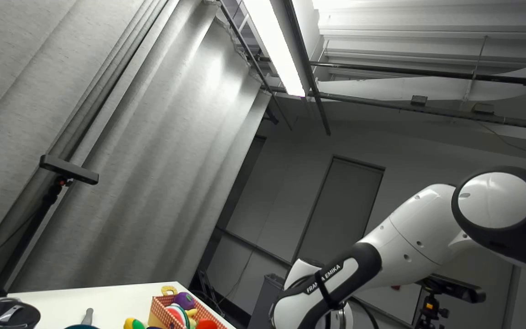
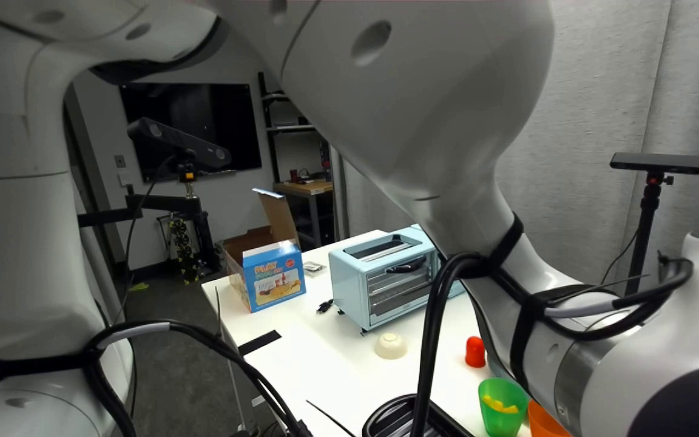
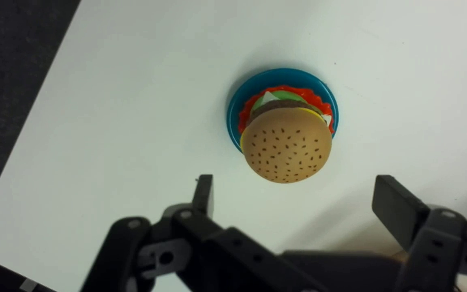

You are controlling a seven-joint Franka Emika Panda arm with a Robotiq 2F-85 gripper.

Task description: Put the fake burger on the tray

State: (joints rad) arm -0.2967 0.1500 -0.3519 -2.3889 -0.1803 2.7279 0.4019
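The fake burger (image 3: pixel 286 146) has a sesame bun over layers of patty, cheese, green and red. In the wrist view it sits on a round blue plate (image 3: pixel 233 121) on the white table. My gripper (image 3: pixel 294 192) is open and empty, its fingers wide apart. In the wrist view the fingertips lie just below the bun, one to each side, apart from it. A black ribbed tray (image 2: pixel 386 409) is partly visible at the bottom of an exterior view, cut by the frame and crossed by a cable. The burger and the gripper do not show in either exterior view.
A light blue toaster oven (image 2: pixel 349 285), a blue box (image 2: pixel 276 279), a cream bowl (image 2: pixel 391 345), a red piece (image 2: pixel 475 352), a green cup (image 2: pixel 501 406) and an orange cup (image 2: pixel 543 422) stand on the table. A toy basket (image 1: pixel 158 313) and a dark-lidded pot (image 1: pixel 7 315) show too.
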